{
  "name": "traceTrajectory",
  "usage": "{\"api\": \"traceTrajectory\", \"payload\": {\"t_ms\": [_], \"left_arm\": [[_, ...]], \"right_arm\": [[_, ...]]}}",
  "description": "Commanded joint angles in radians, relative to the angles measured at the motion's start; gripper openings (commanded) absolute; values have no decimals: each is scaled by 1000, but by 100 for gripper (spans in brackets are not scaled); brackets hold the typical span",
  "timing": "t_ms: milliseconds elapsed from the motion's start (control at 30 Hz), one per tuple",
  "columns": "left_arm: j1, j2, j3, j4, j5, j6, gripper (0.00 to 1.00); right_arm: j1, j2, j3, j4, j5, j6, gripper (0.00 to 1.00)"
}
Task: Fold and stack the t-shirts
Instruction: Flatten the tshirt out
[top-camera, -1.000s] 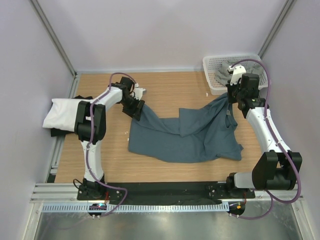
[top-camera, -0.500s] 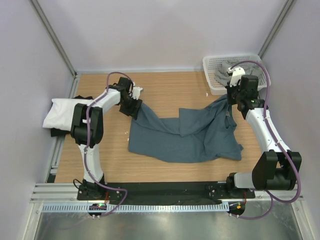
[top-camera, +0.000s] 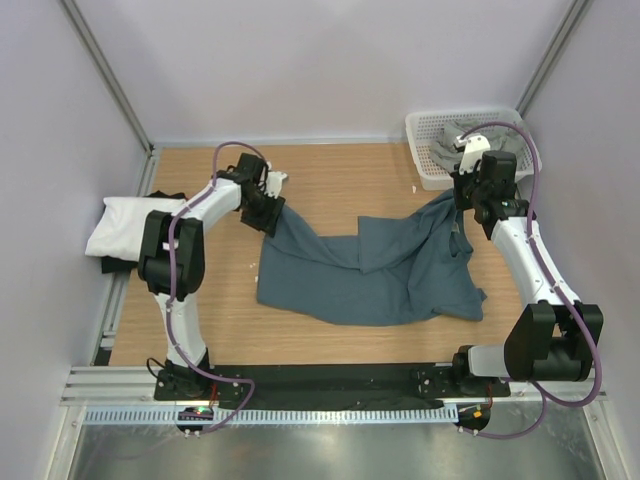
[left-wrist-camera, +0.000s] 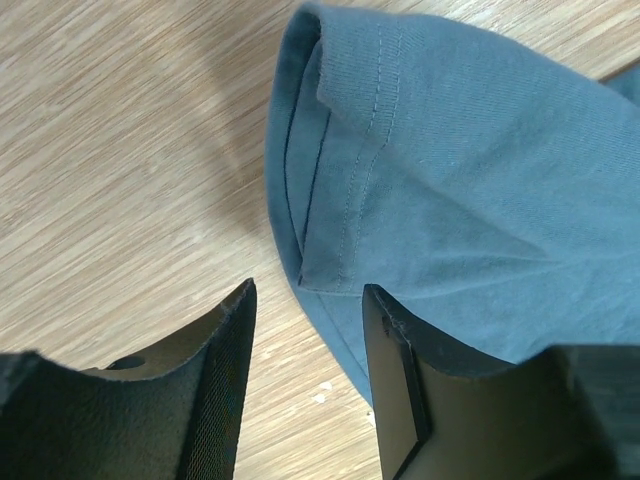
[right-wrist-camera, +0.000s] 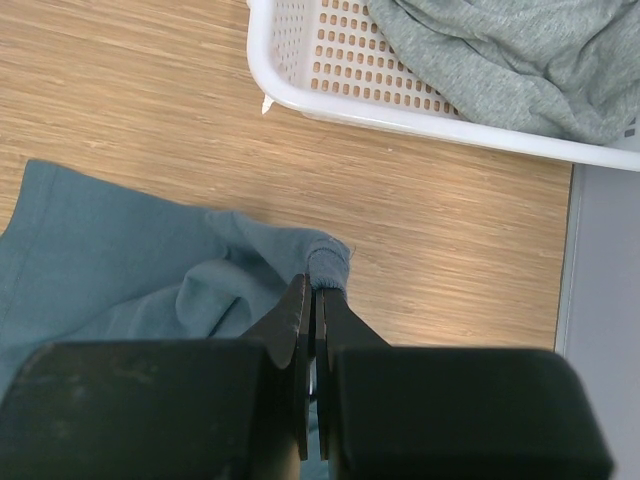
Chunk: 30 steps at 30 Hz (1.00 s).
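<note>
Two corners of the slate-blue t-shirt (top-camera: 370, 275) matter to me: it lies rumpled across the middle of the frame, long axis left to right, between the arms. My right gripper (right-wrist-camera: 314, 288) is pinched tight on a nub of cloth at its upper right tip, near the basket (right-wrist-camera: 350, 75), while my left gripper (left-wrist-camera: 307, 295) stands with jaws apart at the upper left corner, the hem just reaching between them. I judge the left must close there first.
</note>
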Motion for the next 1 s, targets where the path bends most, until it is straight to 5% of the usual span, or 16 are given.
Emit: {"api": "traceTrajectory", "payload": {"t_ms": [0, 967], "left_arm": [[-1, 22, 8, 20, 25, -9, 48], [-23, -10, -24, 52, -47, -43, 42]], "right_arm": [[-2, -46, 1, 50, -5, -11, 1], [-2, -54, -25, 68, -3, -16, 1]]}}
